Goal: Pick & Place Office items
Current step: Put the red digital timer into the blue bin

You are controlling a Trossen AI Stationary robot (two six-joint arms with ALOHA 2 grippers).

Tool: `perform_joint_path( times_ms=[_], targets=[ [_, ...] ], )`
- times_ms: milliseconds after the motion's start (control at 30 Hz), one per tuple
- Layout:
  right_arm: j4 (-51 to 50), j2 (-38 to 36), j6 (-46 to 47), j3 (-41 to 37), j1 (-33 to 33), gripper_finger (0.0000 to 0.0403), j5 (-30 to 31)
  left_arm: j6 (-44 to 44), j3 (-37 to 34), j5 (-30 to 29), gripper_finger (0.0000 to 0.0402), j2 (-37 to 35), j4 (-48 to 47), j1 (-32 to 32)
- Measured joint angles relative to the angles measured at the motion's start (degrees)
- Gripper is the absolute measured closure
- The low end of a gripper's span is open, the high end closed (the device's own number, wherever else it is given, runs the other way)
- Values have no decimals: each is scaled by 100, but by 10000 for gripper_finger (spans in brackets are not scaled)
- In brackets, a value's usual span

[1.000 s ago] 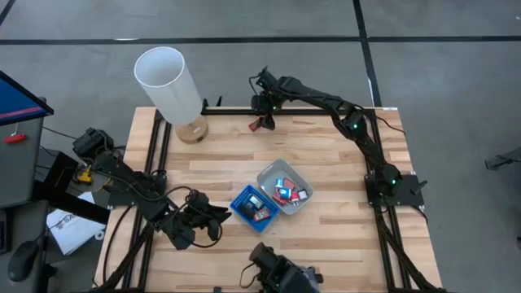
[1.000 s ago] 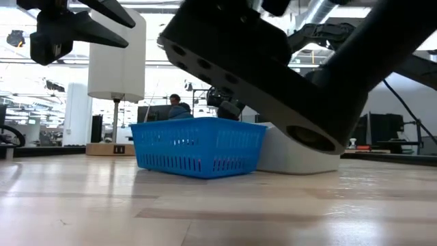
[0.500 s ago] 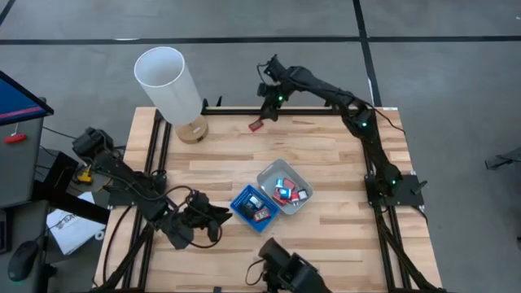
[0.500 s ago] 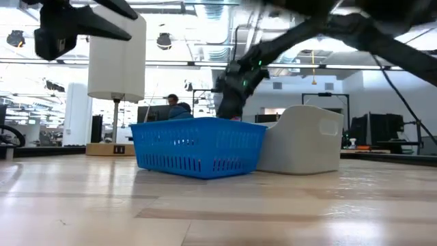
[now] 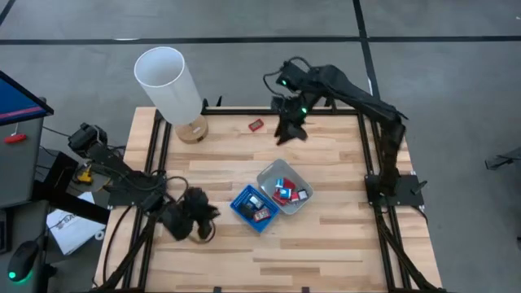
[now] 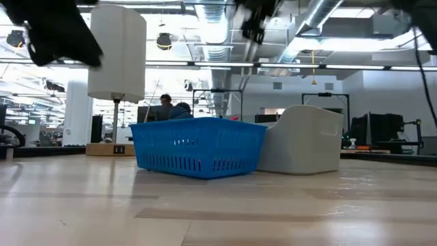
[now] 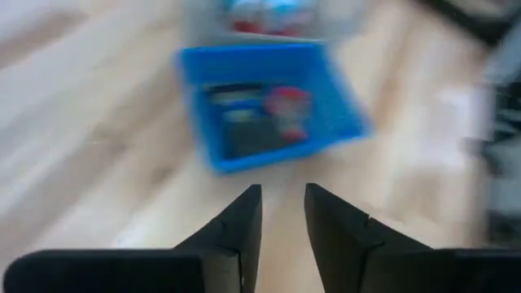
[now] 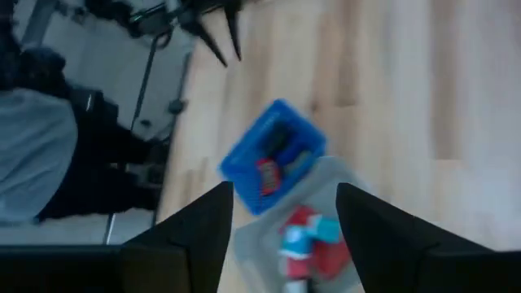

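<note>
Reading the four live views, I log the following.

Right gripper (image 5: pixel 291 129): raised above the far middle of the light wooden slatted table top (image 5: pixel 342 236). My right wrist view shows its two dark fingers (image 8: pixel 191 236) spread wide with nothing between them. It touches nothing.

Left gripper (image 5: pixel 201 218): near the table's front-left, just beside the blue tray. My left wrist view shows its two dark fingers (image 7: pixel 236 232) with a narrow gap between them, nothing held, pointing at the blue tray from close range.

Loose office item (image 5: pixel 256 124): one small red block lies alone on the wood near the far edge, between the lamp-like cylinder and the right gripper, apart from both.

Blue square mesh plastic tray (image 5: pixel 254 208): at the table's centre-front, touching the clear-grey tray. It holds dark and red small pieces (image 7: pixel 269 122).

Clear-grey square plastic tray (image 5: pixel 303 181): just behind and to the right of the blue tray. It holds red, blue and white small pieces (image 5: pixel 286 192); I cannot count them.

Tall white cylinder on a round wooden base (image 5: pixel 169 83): standing at the far-left corner, well apart from both trays.

Room beyond the table: my low view shows a seated person (image 6: pixel 179 109) far behind the blue tray.
</note>
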Motion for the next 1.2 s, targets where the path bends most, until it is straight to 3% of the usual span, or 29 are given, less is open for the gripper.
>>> perform_joint_path(
  times_ms=[100,267,367,533,700,967,1133,1200],
  targets=[
    [-137,-453,362,0,562,196,580,521,7,-203,315,-15,975,-592],
    [-197,-1181,1166,0,1350,203,1744,1597,11,-1289,324,109,2081,-1496],
    [-183,-1512,1757,0,1705,207,2321,2619,126,-1459,332,272,2653,-1371],
    [-179,-1964,2649,0,2144,212,3136,4068,897,-1217,347,209,3015,-937],
    [-59,-2204,2940,0,2533,216,3797,4906,1767,-1984,364,145,2799,-1571],
    [77,-2237,3187,-2,2876,217,4300,5164,2672,-4923,369,1307,3036,-3114],
    [108,-2302,3097,-2,3139,218,4301,6141,3118,-5039,369,1976,4474,-2864],
    [177,-2341,2934,0,3200,218,4297,6500,3254,-4664,368,2112,4856,-2504]
  ],
)
